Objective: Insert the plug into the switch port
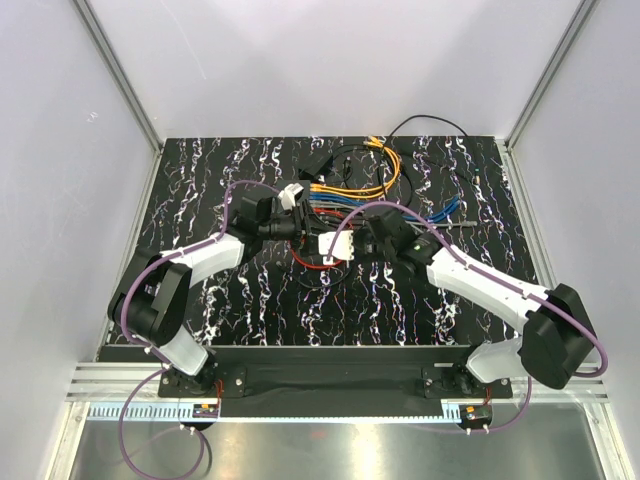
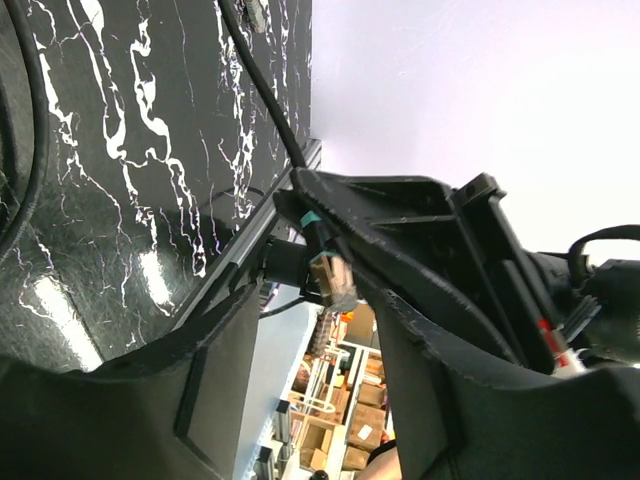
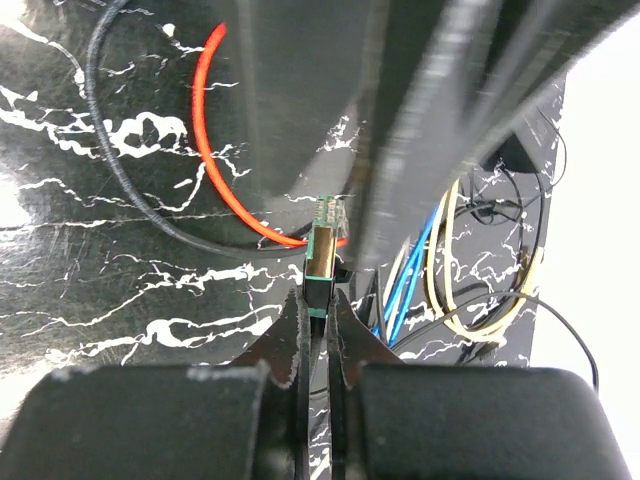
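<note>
White walls (image 1: 320, 60) round black marbled worktop (image 1: 250, 300). Both arms reach to centre, claws close together above it. There left claw (image 2: 310, 325) has fingers well apart, gripping nothing. Opposite, right claw (image 3: 318, 305) pinched narrow on green boot of plug (image 3: 322, 250). Behind claws, cable bundle (image 1: 350, 188): orange, blue, black. Thin red cable (image 3: 205, 130) loops on worktop. Held plug off worktop, clear tip pointing toward left claw. Cannot tell switch from black claws and cables.

Plug (image 3: 323, 250) sits in right gripper (image 3: 318, 302), cables (image 3: 440, 270) behind.
</note>
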Action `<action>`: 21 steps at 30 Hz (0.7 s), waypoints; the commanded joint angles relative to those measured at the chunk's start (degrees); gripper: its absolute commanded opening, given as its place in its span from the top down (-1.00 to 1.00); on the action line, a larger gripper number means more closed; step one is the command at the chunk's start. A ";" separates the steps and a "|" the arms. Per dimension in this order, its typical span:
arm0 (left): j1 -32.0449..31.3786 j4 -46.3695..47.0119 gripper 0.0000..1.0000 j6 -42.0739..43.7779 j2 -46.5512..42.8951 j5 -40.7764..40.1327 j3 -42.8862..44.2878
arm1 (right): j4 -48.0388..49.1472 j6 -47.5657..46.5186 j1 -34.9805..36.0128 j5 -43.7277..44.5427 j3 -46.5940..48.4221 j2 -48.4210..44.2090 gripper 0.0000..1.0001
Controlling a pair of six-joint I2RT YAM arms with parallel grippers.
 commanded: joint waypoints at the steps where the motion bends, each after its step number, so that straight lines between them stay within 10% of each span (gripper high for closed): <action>1: -0.45 4.10 -0.05 -2.11 -0.08 1.43 -0.87 | 3.92 -2.81 1.31 -0.03 -1.47 -1.81 1.00; 21: -1.77 10.34 0.56 -6.51 1.86 2.22 -2.89 | 9.81 -4.48 2.89 1.11 -4.89 -3.39 1.00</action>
